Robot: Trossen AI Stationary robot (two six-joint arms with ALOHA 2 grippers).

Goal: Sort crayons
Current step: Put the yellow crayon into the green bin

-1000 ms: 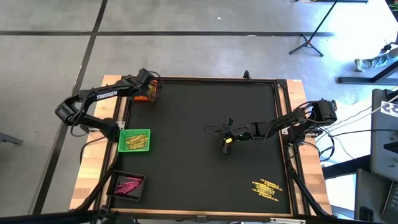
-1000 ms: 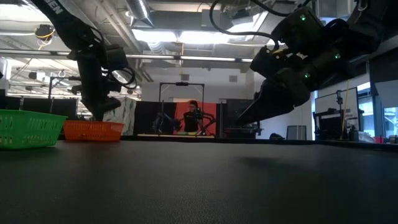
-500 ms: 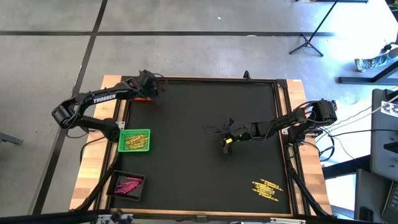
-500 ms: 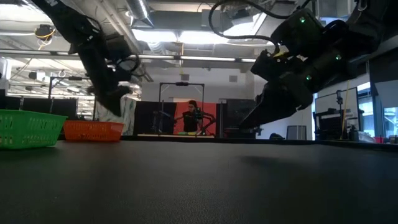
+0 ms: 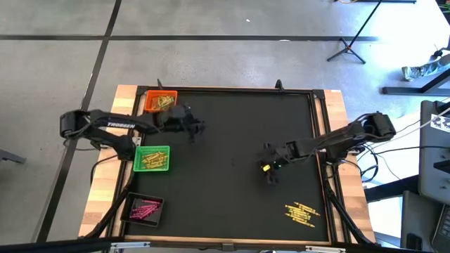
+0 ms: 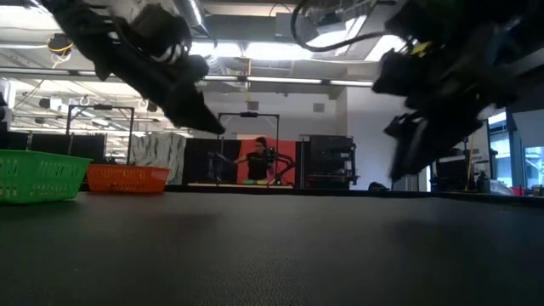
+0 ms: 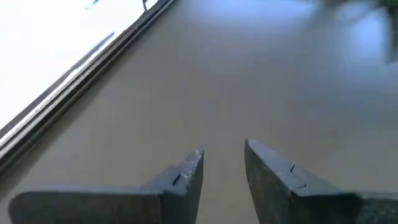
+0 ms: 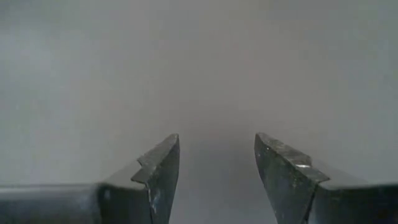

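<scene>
Now I see the left hand (image 5: 195, 131) over the black bench (image 5: 232, 204), near the orange tray (image 5: 149, 97), its fingers a little apart and holding nothing. My right hand (image 5: 271, 172) hangs wide and empty right of centre. Loose yellow crayons (image 5: 301, 213) lie near the front right corner.

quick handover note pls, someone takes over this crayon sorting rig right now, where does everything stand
Left gripper: open, empty, above the black mat just off the orange tray.
Right gripper: open, empty, over mid-mat, between centre and the loose pile.
Done: orange-gold crayons lie in the orange tray, yellow crayons in the green tray, pink crayons in the black tray.
Left: a loose heap of yellow crayons near the mat's front right corner. They likely belong in the green tray.
</scene>
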